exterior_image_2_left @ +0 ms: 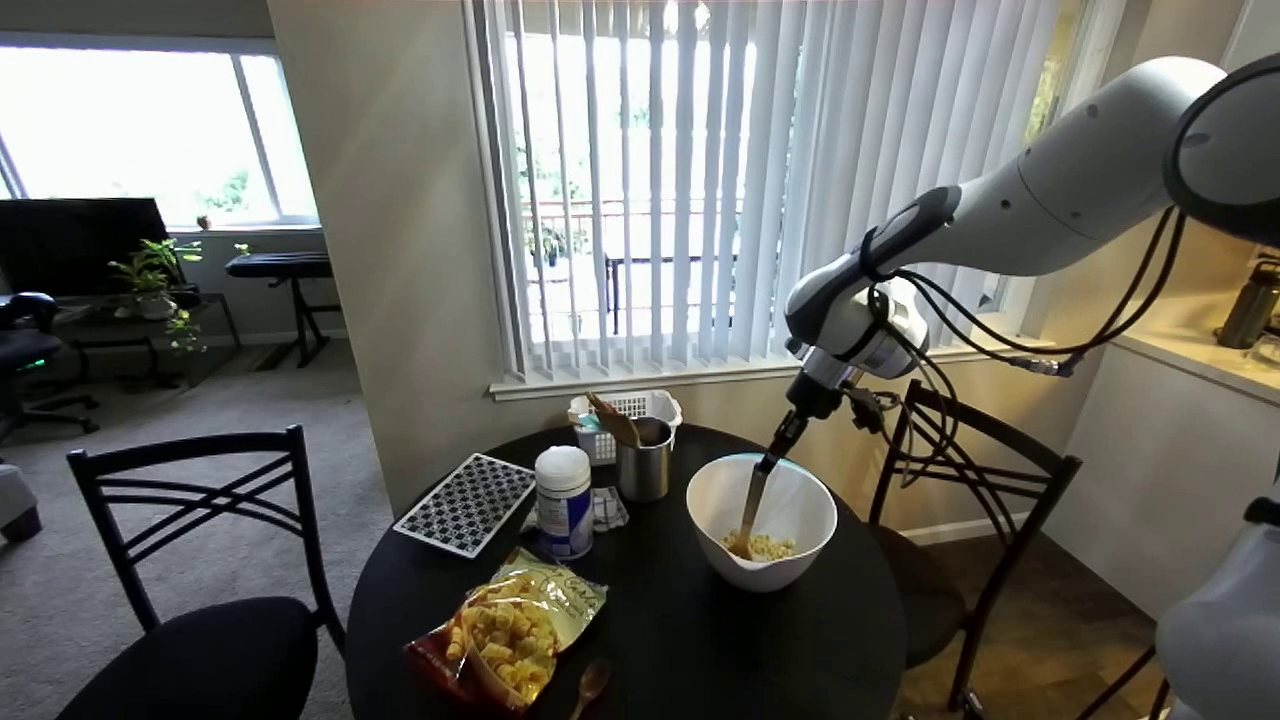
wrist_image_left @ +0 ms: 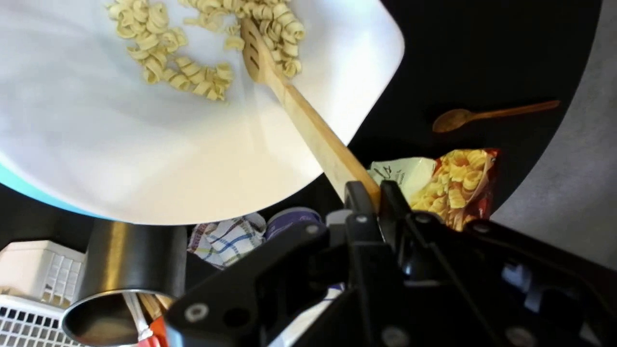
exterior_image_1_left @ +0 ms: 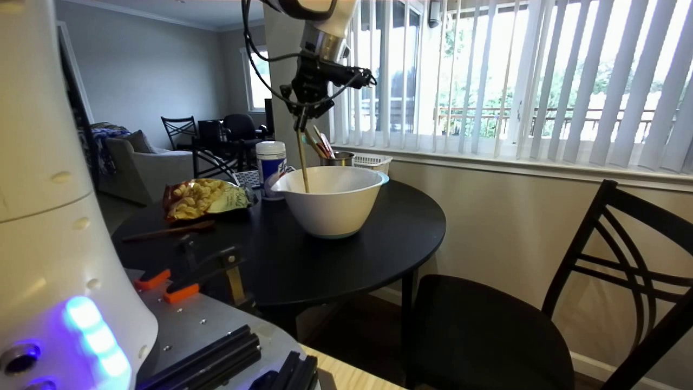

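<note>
My gripper (wrist_image_left: 373, 195) is shut on the upper handle of a slotted wooden spatula (wrist_image_left: 308, 120). In both exterior views the gripper (exterior_image_2_left: 766, 464) points down over a white bowl (exterior_image_1_left: 335, 211), above its rim. The spatula (exterior_image_2_left: 752, 505) slants down into the bowl, its slotted head among pale spiral pasta (wrist_image_left: 284, 29) on the bottom. Loose pasta lies in two patches there, with bare white bowl (wrist_image_left: 168, 144) between and around them. In an exterior view the bowl's wall hides the spatula head and the pasta.
An opened pasta bag (exterior_image_2_left: 515, 630) and a wooden spoon (wrist_image_left: 453, 120) lie on the round black table (exterior_image_1_left: 346, 265). Behind are a white-lidded canister (exterior_image_2_left: 565, 510), a metal utensil holder (exterior_image_2_left: 643, 470), a white basket (exterior_image_2_left: 660, 405) and a checkered tray (exterior_image_2_left: 465, 505). Chairs (exterior_image_1_left: 487, 330) stand around.
</note>
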